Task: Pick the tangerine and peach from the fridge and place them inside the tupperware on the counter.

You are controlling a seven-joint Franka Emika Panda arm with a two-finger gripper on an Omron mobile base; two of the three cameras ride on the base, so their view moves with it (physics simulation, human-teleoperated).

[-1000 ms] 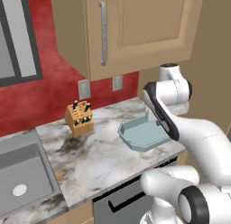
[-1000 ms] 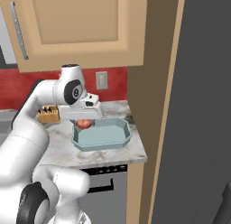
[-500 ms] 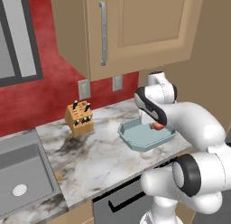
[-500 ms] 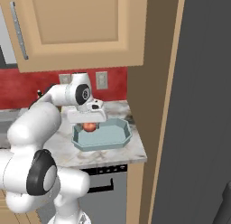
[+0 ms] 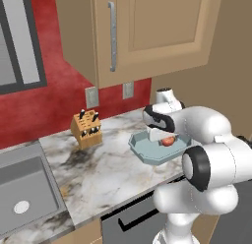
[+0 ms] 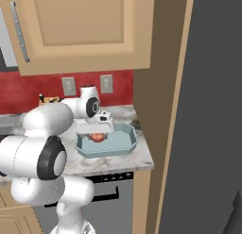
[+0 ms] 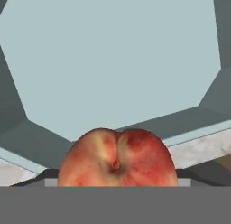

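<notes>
The gripper [image 6: 97,132] hangs low over the tupperware [image 6: 126,144], clamped on the peach [image 6: 97,137], which sits just above the tray's pale floor. The tupperware rests on the counter [image 5: 93,174], well right of the knife block [image 5: 86,130], beside the open fridge [image 6: 208,115].

The tupperware [image 7: 113,60] looks like smooth matt plastic. The peach [image 7: 118,157] has a soft, dull, mottled skin. The surface [image 5: 98,169] is polished veined stone, the knife block [image 5: 86,130] plain wood, the sink [image 5: 24,198] brushed steel.
</notes>
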